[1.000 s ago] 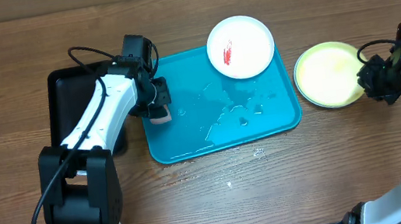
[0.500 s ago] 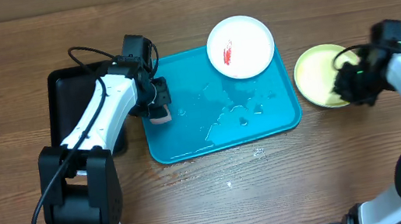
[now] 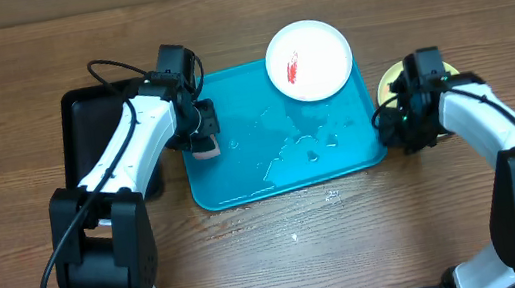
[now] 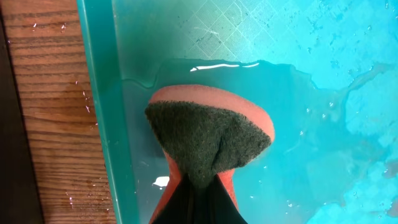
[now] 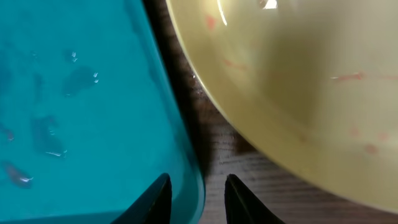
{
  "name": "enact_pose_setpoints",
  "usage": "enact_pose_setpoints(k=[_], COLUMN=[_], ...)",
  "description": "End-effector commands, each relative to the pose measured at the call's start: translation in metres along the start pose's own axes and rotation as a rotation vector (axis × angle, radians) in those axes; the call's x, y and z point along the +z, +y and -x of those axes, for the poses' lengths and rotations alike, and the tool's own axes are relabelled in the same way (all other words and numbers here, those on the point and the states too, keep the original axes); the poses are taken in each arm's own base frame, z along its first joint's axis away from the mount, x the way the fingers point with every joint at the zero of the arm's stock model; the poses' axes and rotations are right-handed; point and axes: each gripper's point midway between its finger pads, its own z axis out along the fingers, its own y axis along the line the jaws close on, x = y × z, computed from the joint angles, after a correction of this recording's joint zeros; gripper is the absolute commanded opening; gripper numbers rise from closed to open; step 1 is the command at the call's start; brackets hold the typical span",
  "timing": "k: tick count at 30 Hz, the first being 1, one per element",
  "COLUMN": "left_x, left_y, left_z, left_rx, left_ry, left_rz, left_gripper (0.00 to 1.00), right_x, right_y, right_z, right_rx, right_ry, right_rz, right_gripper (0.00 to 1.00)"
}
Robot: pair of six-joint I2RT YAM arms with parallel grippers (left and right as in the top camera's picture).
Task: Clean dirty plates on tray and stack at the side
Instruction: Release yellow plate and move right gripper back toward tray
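- Two plates show: a white plate [image 3: 311, 56] with a red smear [image 3: 291, 67], lying over the far right corner of the tray [image 3: 233, 183], and a yellow-green plate [image 5: 298, 74] on the wood just beside the tray's right rim, apart from it. It carries faint red marks and, from overhead, is mostly hidden under the right arm [image 3: 481, 118].
- One tray, turquoise, sits mid-tabletop. Its floor is wet, with puddles [image 3: 298, 143] spread across the middle.
- One brown wood-grain tabletop [image 3: 6, 78] carries everything and fills the overhead view. A few water drops [image 3: 330, 194] lie on it just in front of the tray.
- One black tray [image 3: 84, 128] lies to the left, close beside the turquoise one.
- One sponge [image 4: 208, 134], red with a dark green scouring face, is held above the tray's wet floor near the left rim.
- Two arms are in view. The left arm [image 3: 131, 142] reaches forward over the black tray and bends right to the tray's left edge, a black cable [image 3: 111, 69] looping above it. Its left claw [image 4: 194, 205] is clenched on the sponge, pinching its near end.
- The right arm bends inward from the right and points down at the tray's right edge. The right claw [image 5: 196, 186] is released, its fingers parted. One finger is over the tray and one over the wood, with the rim in line between them. Whether either touches the rim cannot be told.
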Motion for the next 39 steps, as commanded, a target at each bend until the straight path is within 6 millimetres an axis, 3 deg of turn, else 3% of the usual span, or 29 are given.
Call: enact_pose_setpoints(k=[1, 5, 11, 21, 33, 36, 39], left_x=[0.001, 0.001, 0.001, 0.001, 0.001, 0.001, 0.001], left_y=[-0.003, -0.003, -0.003, -0.003, -0.004, -0.004, -0.003], left_z=[-0.002, -0.002, -0.002, -0.001, -0.001, -0.001, -0.001], left_rx=[-0.009, -0.009, -0.009, -0.009, -0.009, -0.009, -0.008], left_ry=[0.004, 0.004, 0.005, 0.003, 0.001, 0.001, 0.001], left_rz=[-0.007, -0.007, -0.007, -0.008, -0.009, -0.009, -0.009], left_gripper=[0.04, 0.04, 0.04, 0.04, 0.04, 0.04, 0.04], right_x=[0.01, 0.016, 0.016, 0.016, 0.019, 0.015, 0.002], right_y=[-0.004, -0.003, -0.002, -0.004, 0.011, 0.011, 0.015], right_z=[-0.004, -0.007, -0.009, -0.022, -0.03, -0.034, -0.029], right_rx=[-0.038, -0.045, 0.008, 0.187, 0.207, 0.212, 0.21], right_ry=[-0.011, -0.016, -0.008, 0.041, 0.062, 0.086, 0.093], right_rz=[-0.024, -0.011, -0.005, -0.017, -0.023, -0.033, -0.036], right_gripper=[0.31, 0.3, 0.04, 0.04, 0.04, 0.15, 0.2])
